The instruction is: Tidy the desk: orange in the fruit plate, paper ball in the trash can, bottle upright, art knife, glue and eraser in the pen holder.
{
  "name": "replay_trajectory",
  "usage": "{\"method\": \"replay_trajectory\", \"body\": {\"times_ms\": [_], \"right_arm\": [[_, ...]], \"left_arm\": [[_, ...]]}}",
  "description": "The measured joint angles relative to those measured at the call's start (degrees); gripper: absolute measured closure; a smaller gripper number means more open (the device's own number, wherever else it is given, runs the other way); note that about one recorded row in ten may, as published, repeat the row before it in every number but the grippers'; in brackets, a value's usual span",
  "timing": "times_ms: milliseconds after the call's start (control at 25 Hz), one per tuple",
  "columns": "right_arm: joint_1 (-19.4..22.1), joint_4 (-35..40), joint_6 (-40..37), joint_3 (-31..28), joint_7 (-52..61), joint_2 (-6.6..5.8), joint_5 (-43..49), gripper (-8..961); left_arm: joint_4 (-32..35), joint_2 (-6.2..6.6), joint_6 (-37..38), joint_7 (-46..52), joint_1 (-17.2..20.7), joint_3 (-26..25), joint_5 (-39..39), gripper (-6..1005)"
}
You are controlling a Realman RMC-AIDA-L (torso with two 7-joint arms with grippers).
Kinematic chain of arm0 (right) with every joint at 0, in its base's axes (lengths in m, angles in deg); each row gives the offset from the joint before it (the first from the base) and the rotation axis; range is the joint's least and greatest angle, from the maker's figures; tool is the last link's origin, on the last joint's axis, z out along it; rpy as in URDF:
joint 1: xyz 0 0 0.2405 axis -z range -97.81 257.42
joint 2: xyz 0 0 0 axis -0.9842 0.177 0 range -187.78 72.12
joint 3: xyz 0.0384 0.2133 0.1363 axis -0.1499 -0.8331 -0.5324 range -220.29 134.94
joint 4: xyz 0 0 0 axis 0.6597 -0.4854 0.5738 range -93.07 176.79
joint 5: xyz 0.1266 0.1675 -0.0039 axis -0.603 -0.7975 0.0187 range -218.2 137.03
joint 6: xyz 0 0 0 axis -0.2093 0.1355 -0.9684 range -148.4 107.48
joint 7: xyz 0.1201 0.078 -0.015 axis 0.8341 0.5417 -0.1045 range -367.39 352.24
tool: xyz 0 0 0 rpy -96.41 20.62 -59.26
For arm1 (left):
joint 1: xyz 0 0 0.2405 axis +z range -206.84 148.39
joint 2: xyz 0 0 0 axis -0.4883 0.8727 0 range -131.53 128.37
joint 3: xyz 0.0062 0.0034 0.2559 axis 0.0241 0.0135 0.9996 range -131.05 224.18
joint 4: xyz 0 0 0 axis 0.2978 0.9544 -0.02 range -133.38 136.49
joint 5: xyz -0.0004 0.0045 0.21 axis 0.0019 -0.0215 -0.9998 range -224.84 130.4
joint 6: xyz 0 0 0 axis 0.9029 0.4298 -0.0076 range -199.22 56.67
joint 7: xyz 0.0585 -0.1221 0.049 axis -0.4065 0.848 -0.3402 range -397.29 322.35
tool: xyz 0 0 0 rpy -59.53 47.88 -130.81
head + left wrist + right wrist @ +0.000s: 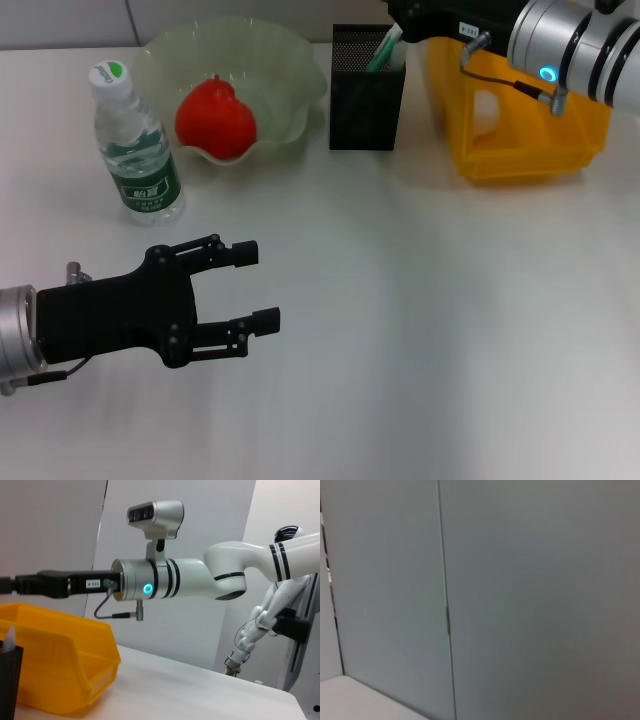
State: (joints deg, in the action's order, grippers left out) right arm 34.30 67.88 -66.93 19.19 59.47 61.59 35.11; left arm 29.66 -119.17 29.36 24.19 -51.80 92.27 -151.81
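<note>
The orange [215,120] lies in the pale green fruit plate [296,62] at the back left. Beside it the bottle [137,150] stands upright. The black mesh pen holder [367,95] has a slim green thing [384,50] sticking out of it. My right gripper [430,20] hangs just above that holder, next to the yellow trash can [530,135]; its fingertips are cut off. The left wrist view shows the same gripper [40,584] over the trash can [55,675]. My left gripper [258,287] is open and empty over the near left table. Paper ball, art knife, glue and eraser are out of view.
Bare white table [430,320] spreads across the middle and right front. A wall with a vertical seam [445,605] fills the right wrist view.
</note>
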Motion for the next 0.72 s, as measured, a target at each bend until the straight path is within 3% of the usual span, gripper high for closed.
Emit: {"method": "replay_trajectory", "body": {"times_ms": [240, 560, 720], "right_arm": [[0.8, -0.9, -1.4, -0.7, -0.2, 0.1, -2.2, 913], [7.9, 4.9, -13.2, -0.8, -0.8, -0.21, -13.4, 628], [14.3, 6.2, -26.4, -2.8, 2.5, -1.63, -18.8, 435]], "left_arm": [[0.1, 0.11, 0.2, -0.1, 0.3, 0.0, 0.0, 188], [0.1, 0.14, 0.4, -0.3, 0.4, 0.0, 0.1, 188], [-0.2, 0.0, 0.6, -0.7, 0.3, -0.2, 0.1, 188]]}}
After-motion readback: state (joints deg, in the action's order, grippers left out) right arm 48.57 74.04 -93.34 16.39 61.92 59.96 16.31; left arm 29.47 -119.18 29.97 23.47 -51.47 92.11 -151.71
